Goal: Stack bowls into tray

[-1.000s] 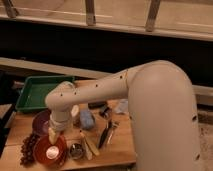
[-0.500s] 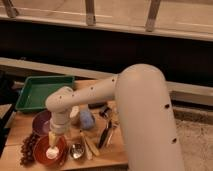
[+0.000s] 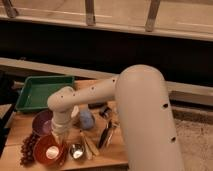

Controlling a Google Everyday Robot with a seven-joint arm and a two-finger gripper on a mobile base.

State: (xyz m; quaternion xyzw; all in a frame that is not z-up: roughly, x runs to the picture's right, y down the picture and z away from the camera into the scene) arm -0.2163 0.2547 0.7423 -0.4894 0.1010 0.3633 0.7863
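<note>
1. The robot's pale arm (image 3: 95, 95) reaches from the right across the wooden table (image 3: 17, 131) and bends downward at its wrist.
2. The gripper (image 3: 58, 137) points down over the upper right rim of the red-orange bowl (image 3: 44, 148), to the right of the gap between that bowl and the purple bowl (image 3: 42, 122). It cannot be told whether the gripper is spread, pressed together or pinching the rim, because the wrist hides it from this angle.
3. The red-orange bowl sits upright near the front left of the table, with a pale spot showing inside it.
4. The purple bowl stands upright just behind the red-orange one, close to it. Whether their rims touch cannot be told.
5. The green tray (image 3: 29, 100) lies at the back left of the table, behind the purple bowl. Neither bowl is in it.
6. A small shiny metal cup (image 3: 76, 150) stands just to the right of the red-orange bowl.
7. A cluster of dark grapes (image 3: 27, 149) lies to the left of the red-orange bowl.
8. A bluish rounded object (image 3: 86, 119) rests to the right of the wrist, and a dark utensil (image 3: 106, 134) lies farther right.
</note>
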